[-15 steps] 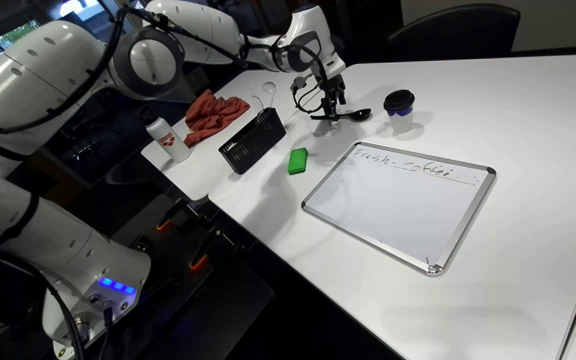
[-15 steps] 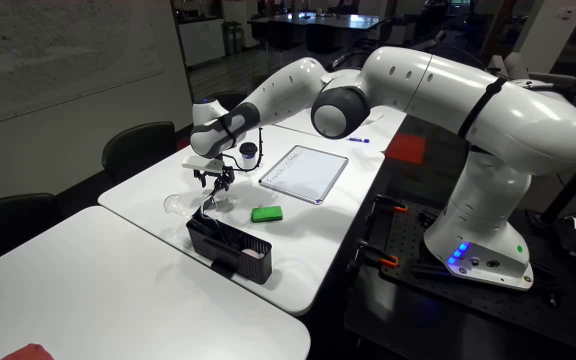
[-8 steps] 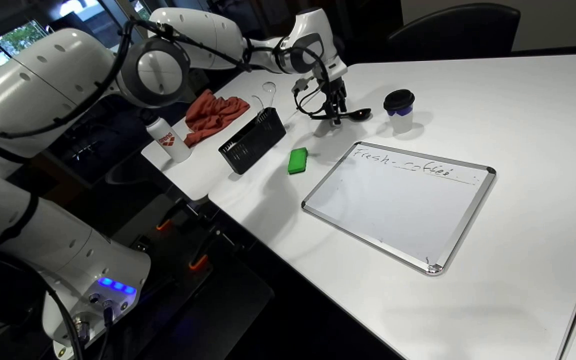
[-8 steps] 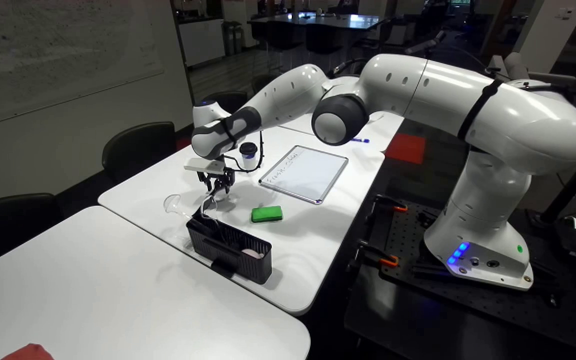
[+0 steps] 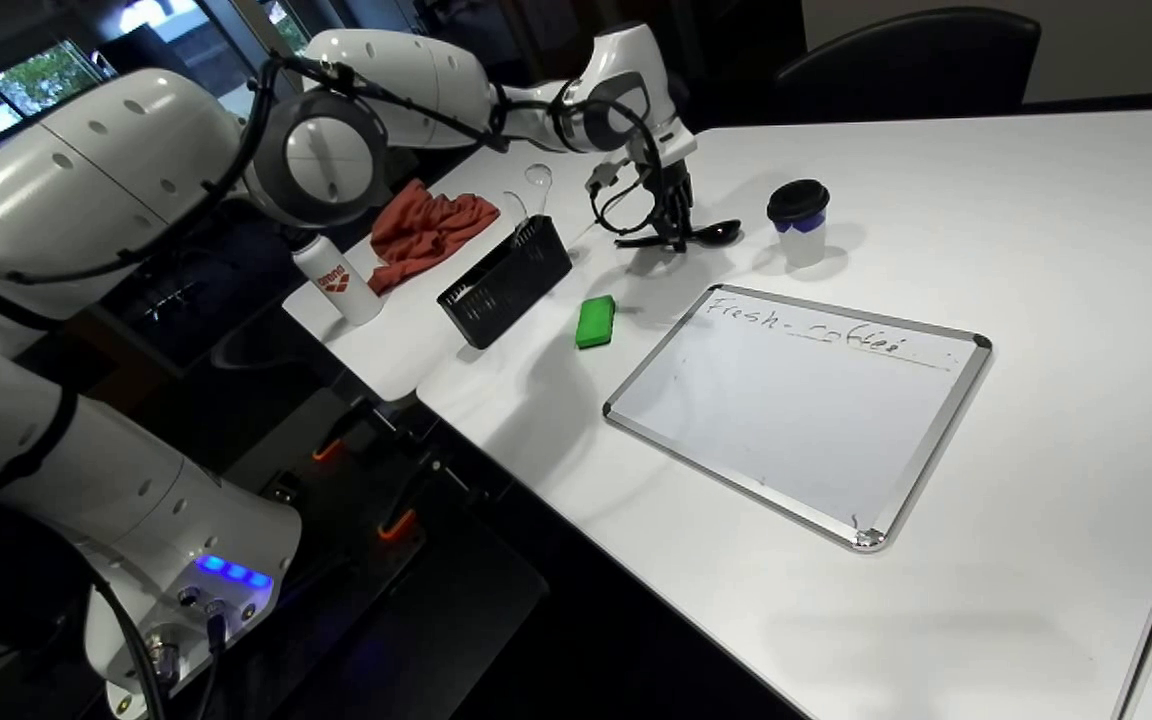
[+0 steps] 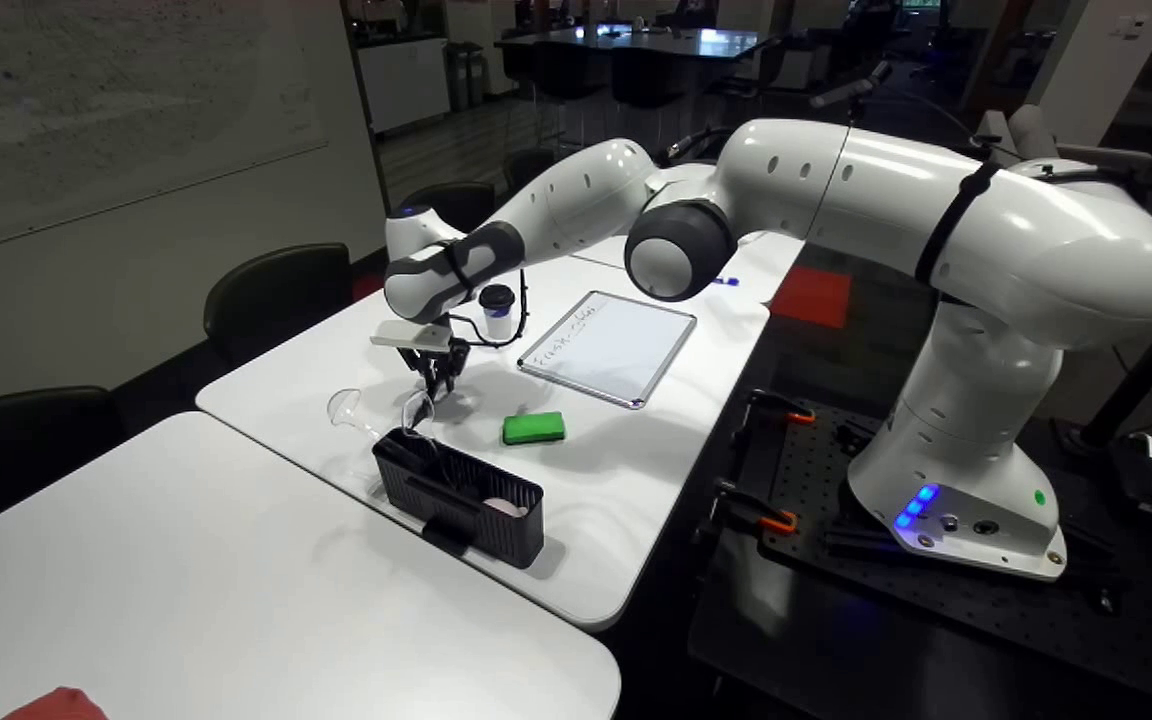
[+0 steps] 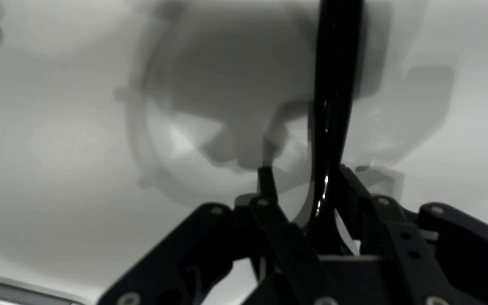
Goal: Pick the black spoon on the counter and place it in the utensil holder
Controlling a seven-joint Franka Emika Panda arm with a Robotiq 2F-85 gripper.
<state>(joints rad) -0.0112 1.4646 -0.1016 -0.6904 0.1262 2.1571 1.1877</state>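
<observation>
On the desk (image 5: 986, 620), near the holder (image 5: 510, 284), the tool (image 7: 304, 169) stands parted around the spoon (image 7: 332, 110), which seems to rest on the desk; with a gap on one side, uneven closing could push or twist it.

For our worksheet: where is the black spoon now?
In an exterior view, the black spoon is left of the lidded cup; the wrist view shows its handle between the jaws of the pincer.
</observation>
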